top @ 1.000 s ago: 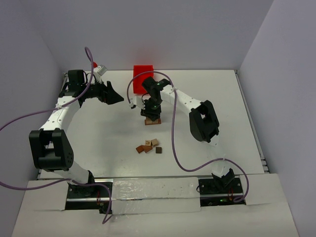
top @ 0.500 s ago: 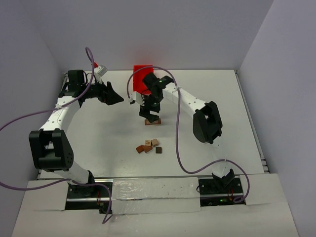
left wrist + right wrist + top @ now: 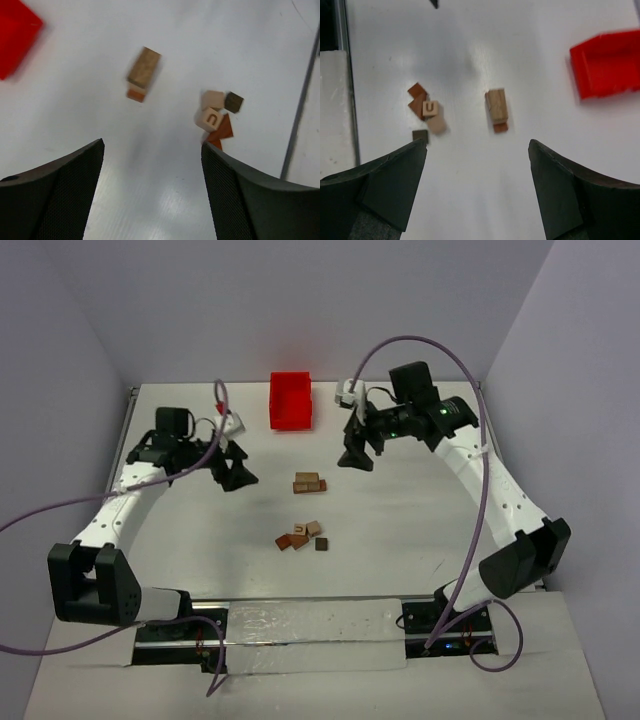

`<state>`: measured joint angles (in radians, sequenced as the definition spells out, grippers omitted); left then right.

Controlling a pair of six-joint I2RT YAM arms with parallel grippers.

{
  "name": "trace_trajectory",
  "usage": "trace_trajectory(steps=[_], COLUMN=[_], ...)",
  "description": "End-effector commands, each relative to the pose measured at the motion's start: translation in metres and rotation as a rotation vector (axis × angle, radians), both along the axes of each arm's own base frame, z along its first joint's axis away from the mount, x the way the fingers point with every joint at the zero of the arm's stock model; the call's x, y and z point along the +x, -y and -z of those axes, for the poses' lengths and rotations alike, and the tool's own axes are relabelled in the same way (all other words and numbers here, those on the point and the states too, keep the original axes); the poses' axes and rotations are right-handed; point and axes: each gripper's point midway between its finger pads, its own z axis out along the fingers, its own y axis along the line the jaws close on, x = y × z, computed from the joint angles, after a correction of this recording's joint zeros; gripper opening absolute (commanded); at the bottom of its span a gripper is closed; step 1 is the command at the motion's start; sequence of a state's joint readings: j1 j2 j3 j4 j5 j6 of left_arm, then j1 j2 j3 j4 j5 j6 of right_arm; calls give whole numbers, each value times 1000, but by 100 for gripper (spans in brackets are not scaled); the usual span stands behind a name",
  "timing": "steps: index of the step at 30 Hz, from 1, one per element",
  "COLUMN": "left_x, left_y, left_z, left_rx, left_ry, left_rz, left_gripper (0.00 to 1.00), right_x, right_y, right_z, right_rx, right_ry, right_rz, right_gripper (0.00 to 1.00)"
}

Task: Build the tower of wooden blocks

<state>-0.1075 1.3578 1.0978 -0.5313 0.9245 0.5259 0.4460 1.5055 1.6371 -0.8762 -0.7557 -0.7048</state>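
Note:
The wood block tower (image 3: 308, 483) stands mid-table as a tan flat block on a reddish-brown one; it shows in the left wrist view (image 3: 144, 74) and in the right wrist view (image 3: 496, 107). Several loose blocks (image 3: 302, 536) lie nearer the arms, among them a tan cube marked U (image 3: 209, 119) (image 3: 430, 108) and a dark brown piece (image 3: 420, 135). My left gripper (image 3: 238, 475) (image 3: 152, 150) hangs open to the left of the tower. To the tower's right and behind it, my right gripper (image 3: 355, 455) (image 3: 477, 145) is open too. Neither holds anything.
A red plastic bin (image 3: 291, 400) (image 3: 607, 62) (image 3: 15, 42) sits at the back of the table behind the tower. Purple cables loop over both arms. White walls close the table at the back and sides.

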Motion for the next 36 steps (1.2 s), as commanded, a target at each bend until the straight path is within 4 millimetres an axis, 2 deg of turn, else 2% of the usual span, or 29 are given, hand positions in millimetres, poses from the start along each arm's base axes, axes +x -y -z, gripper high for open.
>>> trace_trajectory(steps=[1,2,3,6,7,11,15,22,28,36], left_x=[-37,-41,-44,-46,-45,-39,-46,-52,-53,-67], left_y=[33,43,56,79,90,115,137,154,162,171], left_z=[44,50,60,78,79,92,101,126,132,143], left_rx=[186,216,250,286,283,330,352,410,419,423], left_ry=[77,83,90,80,97,101,101,65,48,7], left_rz=[188,203,210,220,225,183,182,182,195,260], left_gripper=[82,81,81,78,77,76,73,72,72,71], right_x=[-6,-8,-9,-17,-15,-16,-11,-1,1,3], right_y=[30,36,48,66,71,89,99,112,115,117], right_z=[44,47,59,84,86,99,102,107,111,115], right_rx=[64,69,70,67,72,65,73,93,89,88], right_ry=[-193,-203,-236,-296,-293,-292,-291,-304,-312,-321], right_rz=[101,121,170,243,270,350,404,468,473,475], right_gripper=[89,89,89,89,89,89,89,89,89,89])
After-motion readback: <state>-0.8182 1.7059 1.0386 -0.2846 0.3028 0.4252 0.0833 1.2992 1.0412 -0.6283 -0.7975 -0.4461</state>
